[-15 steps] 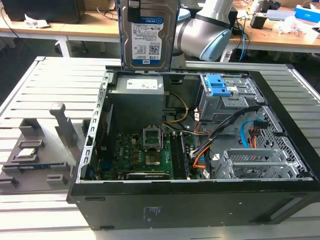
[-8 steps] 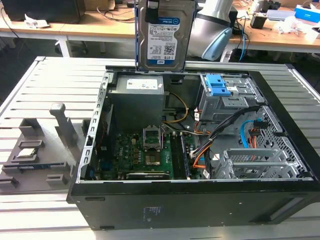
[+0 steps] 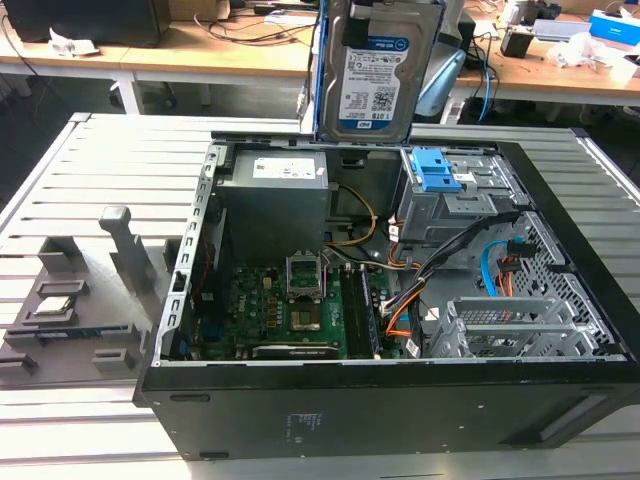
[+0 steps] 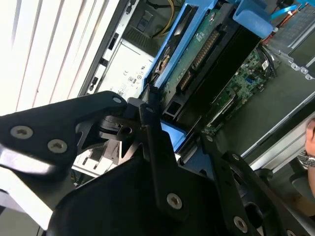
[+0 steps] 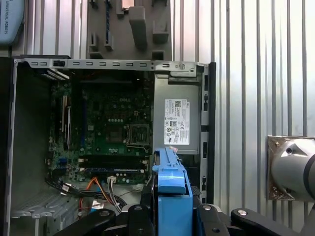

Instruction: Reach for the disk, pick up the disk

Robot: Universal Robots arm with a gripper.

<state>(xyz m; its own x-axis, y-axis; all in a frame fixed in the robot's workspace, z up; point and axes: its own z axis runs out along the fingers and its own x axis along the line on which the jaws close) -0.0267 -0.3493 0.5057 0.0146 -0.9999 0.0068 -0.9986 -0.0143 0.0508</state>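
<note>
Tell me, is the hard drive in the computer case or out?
Out. In the exterior view the disk hangs upright above the open computer case; in the first wrist view the gripper is shut on it.

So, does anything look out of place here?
Yes: the disk hangs upright in the air above the open computer case rather than sitting inside it. That is because the fingers are clamped on its blue rail frame, seen in the first wrist view. Nothing looks spilled or broken.
</note>
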